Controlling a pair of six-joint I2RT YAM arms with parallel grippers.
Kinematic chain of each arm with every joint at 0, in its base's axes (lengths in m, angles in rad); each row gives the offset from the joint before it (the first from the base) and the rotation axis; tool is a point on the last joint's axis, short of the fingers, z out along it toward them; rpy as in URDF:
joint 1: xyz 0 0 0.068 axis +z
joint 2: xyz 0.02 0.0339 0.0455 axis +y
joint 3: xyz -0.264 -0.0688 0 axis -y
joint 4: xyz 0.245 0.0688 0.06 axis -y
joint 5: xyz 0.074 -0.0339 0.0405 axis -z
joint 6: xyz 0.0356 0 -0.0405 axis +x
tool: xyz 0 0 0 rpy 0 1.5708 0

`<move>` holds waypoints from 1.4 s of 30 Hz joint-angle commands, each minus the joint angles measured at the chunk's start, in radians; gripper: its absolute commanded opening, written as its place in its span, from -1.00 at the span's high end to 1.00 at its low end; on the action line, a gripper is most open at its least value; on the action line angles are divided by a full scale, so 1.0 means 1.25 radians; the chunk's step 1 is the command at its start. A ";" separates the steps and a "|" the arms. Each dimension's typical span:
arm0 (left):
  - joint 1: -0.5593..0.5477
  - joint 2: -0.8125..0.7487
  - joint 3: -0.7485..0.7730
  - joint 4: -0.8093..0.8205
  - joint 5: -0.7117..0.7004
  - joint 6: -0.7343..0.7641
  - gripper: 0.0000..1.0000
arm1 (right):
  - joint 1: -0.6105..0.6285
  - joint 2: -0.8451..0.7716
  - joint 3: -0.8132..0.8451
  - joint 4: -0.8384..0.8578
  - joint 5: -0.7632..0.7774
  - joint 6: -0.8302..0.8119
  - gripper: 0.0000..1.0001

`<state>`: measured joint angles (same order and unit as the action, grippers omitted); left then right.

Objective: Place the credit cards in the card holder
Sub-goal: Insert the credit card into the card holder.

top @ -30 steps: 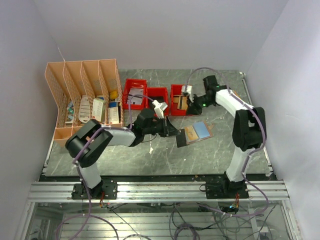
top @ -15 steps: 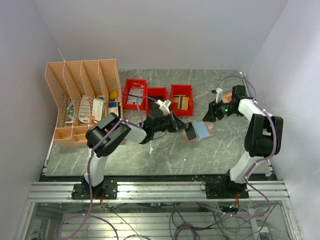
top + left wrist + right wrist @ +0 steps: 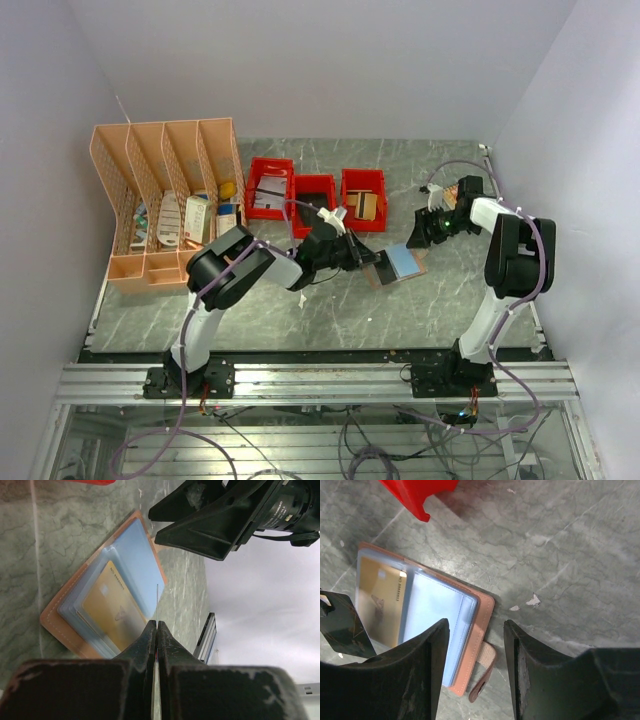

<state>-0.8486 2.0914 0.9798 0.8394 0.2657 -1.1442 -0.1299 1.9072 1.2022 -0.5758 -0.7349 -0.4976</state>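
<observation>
Card holder point(image 3: 402, 264): open flat on table point(image 3: 300, 310), near the right-hand red bin point(image 3: 347, 200); long axis left-right, snap tab towards right arm.
Left gripper point(image 3: 157, 625): pinching a card point(image 3: 344, 626) edge-on.
Right gripper point(image 3: 476, 627): fingers apart over the tab end.
Gold card point(image 3: 112, 605): already sleeved.

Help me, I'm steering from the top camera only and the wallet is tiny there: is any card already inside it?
Observer: Yes. The left wrist view shows one gold card slotted into the open wallet.
Operator: Is the left gripper holding anything?
Observer: Its fingers are shut on a thin card, close to the gold card.
Operator: And the right gripper?
Observer: Open and empty, above the wallet's edge by the snap tab.
</observation>
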 commanded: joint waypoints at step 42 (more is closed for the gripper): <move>-0.007 0.141 0.002 0.194 -0.100 -0.171 0.86 | -0.005 0.041 -0.019 -0.038 -0.034 -0.036 0.20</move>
<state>-0.8532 2.2425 0.9737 1.0340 0.1749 -1.3487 -0.1299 1.9400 1.1984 -0.6102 -0.7753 -0.5320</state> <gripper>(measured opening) 0.077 0.402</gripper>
